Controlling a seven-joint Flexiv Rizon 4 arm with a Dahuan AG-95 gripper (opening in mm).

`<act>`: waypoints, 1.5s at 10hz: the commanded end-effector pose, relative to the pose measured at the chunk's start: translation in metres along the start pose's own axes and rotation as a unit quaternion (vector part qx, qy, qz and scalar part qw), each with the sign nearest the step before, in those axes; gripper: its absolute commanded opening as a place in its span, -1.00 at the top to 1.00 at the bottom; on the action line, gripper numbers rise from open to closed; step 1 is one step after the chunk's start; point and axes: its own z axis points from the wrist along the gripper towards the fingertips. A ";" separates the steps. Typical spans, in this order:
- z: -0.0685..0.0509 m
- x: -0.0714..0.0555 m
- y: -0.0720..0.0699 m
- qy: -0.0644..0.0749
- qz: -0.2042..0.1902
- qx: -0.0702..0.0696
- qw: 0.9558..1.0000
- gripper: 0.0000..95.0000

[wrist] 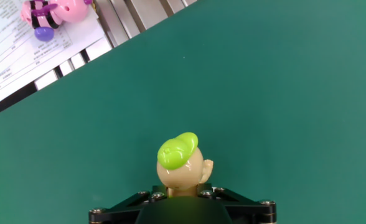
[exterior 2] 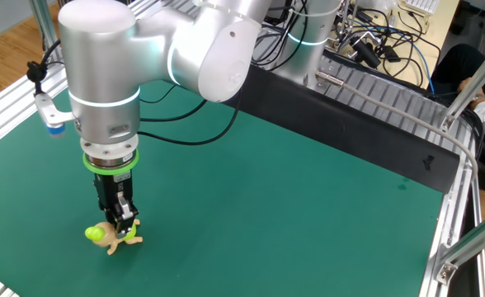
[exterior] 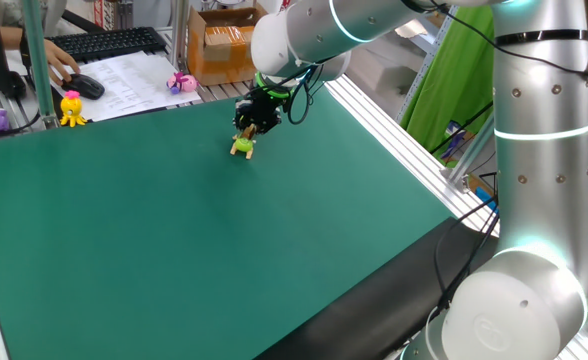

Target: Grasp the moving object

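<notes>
Green matting covers a wide table (exterior: 174,250), edged by aluminium rails, with a desk of papers and a keyboard beyond it. Toward the far side of the mat, the moving object (exterior: 243,146), a tiny toy figure with a tan round head and a yellow-green cap and body, is seen directly under the gripper (exterior: 255,124). In the other fixed view the figure (exterior 2: 110,236) sits on the mat with the dark fingers at or around its upper part; in the hand view its glossy head (wrist: 182,168) fills the space just ahead of the finger bases. Whether the jaws are closed on it or only straddling it cannot be told. The toy is judged to be light, stiff moulded plastic, smooth and rather slippery, with a rounded head that could squirt out of a pinch; the flatter sides of the body, below the head, are judged the safer hold. Well apart, a yellow octopus toy (exterior: 72,108) and a pink-and-purple toy (exterior: 182,82) are placed near the desk edge.
</notes>
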 end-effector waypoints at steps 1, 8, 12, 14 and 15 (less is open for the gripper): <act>0.002 0.001 0.000 0.001 0.000 0.000 1.000 0.60; 0.002 0.001 0.000 0.001 0.000 0.000 1.000 0.60; -0.019 -0.003 0.026 -0.001 0.036 -0.018 0.999 -0.20; -0.014 -0.001 0.025 -0.003 0.031 -0.015 0.999 -0.20; -0.013 -0.001 0.024 -0.002 0.025 -0.015 1.000 -0.20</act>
